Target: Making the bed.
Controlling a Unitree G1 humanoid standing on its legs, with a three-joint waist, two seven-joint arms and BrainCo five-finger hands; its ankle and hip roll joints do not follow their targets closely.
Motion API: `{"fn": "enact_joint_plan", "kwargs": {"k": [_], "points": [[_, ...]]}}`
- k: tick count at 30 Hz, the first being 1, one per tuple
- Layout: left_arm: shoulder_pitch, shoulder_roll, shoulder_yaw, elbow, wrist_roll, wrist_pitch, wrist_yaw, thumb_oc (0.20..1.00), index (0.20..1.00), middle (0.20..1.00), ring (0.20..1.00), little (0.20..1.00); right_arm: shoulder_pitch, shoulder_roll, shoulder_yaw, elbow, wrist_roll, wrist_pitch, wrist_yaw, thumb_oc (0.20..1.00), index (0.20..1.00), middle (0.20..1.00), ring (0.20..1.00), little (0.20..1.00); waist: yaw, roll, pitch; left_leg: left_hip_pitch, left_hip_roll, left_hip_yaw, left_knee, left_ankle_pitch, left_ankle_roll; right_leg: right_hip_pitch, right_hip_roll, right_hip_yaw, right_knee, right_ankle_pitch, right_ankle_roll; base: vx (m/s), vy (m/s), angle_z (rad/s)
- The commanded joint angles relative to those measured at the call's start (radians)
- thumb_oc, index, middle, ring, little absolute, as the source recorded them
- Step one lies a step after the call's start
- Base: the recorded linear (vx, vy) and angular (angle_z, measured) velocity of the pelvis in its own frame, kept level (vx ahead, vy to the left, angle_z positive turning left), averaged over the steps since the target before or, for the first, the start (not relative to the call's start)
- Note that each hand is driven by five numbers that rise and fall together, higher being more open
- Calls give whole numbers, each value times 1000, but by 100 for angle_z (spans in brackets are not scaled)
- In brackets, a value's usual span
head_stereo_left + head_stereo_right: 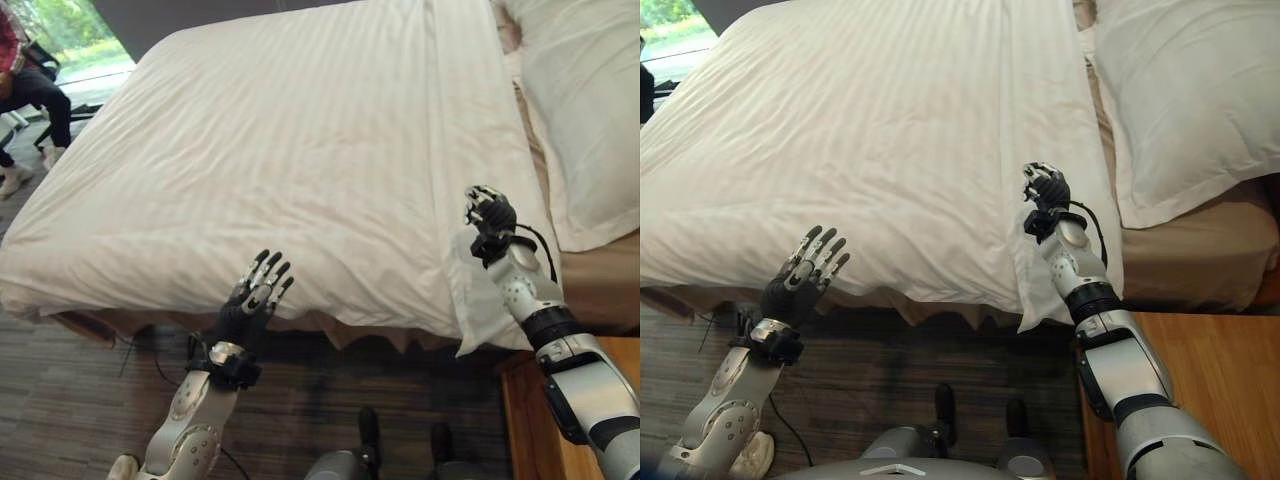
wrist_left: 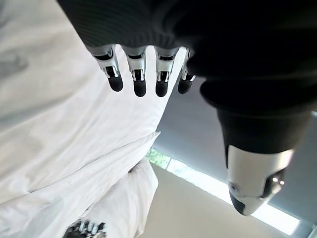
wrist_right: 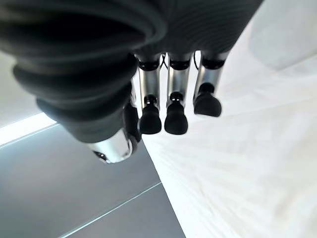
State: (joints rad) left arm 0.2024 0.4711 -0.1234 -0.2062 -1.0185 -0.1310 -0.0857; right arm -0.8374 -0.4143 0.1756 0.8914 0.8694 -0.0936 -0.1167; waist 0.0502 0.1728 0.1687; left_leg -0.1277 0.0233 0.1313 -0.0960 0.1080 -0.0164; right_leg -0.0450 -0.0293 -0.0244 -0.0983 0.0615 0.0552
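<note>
A white striped duvet (image 1: 290, 150) is spread over the bed (image 1: 1200, 260), its near edge hanging over the side and its turned-back head edge lying just short of the pillow (image 1: 1185, 90). The left hand (image 1: 255, 295) is held over that near edge with fingers straight and spread, gripping nothing. The right hand (image 1: 1045, 190) is raised at the folded corner, fingers curled, with no cloth seen pinched. The duvet is judged soft, light and limp; it is best taken at the hem or corner. No containers are seen.
</note>
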Motion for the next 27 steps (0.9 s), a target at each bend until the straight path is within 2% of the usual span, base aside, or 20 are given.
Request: {"fn": "enact_joint_plan", "kwargs": {"k": [1, 4, 7, 11, 12, 13, 16, 20, 23, 27], "points": [[-29, -22, -18, 43, -60, -51, 2, 1000, 1000, 1000, 1000, 1000, -194, -80, -17, 153, 32, -32, -4, 200, 200, 200, 200, 200, 38, -21, 3, 60, 7, 26, 9, -23, -42, -71, -27, 11, 11, 27, 45, -22, 11, 8], [-28, -34, -51, 67, -60, -39, -7, 1000, 1000, 1000, 1000, 1000, -243, -135, -31, 345, 29, 3, 2, 200, 200, 200, 200, 200, 61, 4, 10, 47, 4, 25, 9, -17, -44, -85, -29, 7, 11, 30, 50, -33, 26, 10], [-32, -49, -76, 61, -53, -27, -15, 1000, 1000, 1000, 1000, 1000, -179, -126, -80, 442, 54, 25, 5, 200, 200, 200, 200, 200, 67, 22, 17, 41, 2, 24, 9, -14, -44, -91, -32, 3, 11, 31, 53, 0, 0, 0], [-29, -73, -75, 70, -45, -18, -26, 1000, 1000, 1000, 1000, 1000, 14, -61, -168, 515, 92, 47, 35, 200, 200, 200, 200, 200, 48, 33, 24, 47, 4, 28, 9, -19, -43, -86, -28, 5, 11, 26, 52, 24, 4, 1], [-23, -82, -64, 78, -42, -15, -32, 1000, 1000, 1000, 1000, 1000, 126, -30, -204, 538, 87, 61, 50, 200, 200, 200, 200, 200, 34, 34, 28, 59, 5, 29, 9, -29, -43, -75, -28, 5, 11, 16, 53, 61, 10, -1], [-15, -93, -49, 81, -43, -17, -37, 1000, 1000, 1000, 1000, 1000, 243, 19, -232, 543, 89, 67, 69, 200, 200, 200, 200, 200, 18, 29, 27, 59, 6, 35, 9, -27, -42, -77, -28, 8, 11, 20, 50, 50, 11, 3], [-7, -104, -42, 87, -42, -19, -41, 1000, 1000, 1000, 1000, 1000, 342, 43, -249, 560, 63, 79, 87, 200, 200, 200, 200, 200, 3, 23, 26, 65, 6, 37, 9, -32, -42, -72, -28, 10, 11, 18, 51, 21, 2, -3], [14, -138, -7, 107, -37, -24, -41, 1000, 1000, 1000, 1000, 1000, 607, 95, -324, 591, 2, 94, 106, 200, 200, 200, 200, 200, -50, 4, 22, 78, 7, 47, 9, -43, -41, -67, -27, 19, 11, 15, 54, 36, 0, -6], [13, -145, 13, 116, -21, -31, -39, 1000, 1000, 1000, 1000, 1000, 705, 79, -384, 601, -22, 91, 100, 200, 200, 200, 200, 200, -82, -13, 17, 90, 8, 54, 9, -49, -40, -60, -27, 28, 11, 14, 56, 29, -5, -12], [4, -143, 46, 123, -1, -54, -31, 1000, 1000, 1000, 1000, 1000, 770, 0, -421, 514, -62, 49, 78, 200, 200, 200, 200, 200, -120, -41, 5, 107, 11, 67, 9, -59, -40, -49, -25, 42, 11, 16, 60, 14, -4, -23]]}}
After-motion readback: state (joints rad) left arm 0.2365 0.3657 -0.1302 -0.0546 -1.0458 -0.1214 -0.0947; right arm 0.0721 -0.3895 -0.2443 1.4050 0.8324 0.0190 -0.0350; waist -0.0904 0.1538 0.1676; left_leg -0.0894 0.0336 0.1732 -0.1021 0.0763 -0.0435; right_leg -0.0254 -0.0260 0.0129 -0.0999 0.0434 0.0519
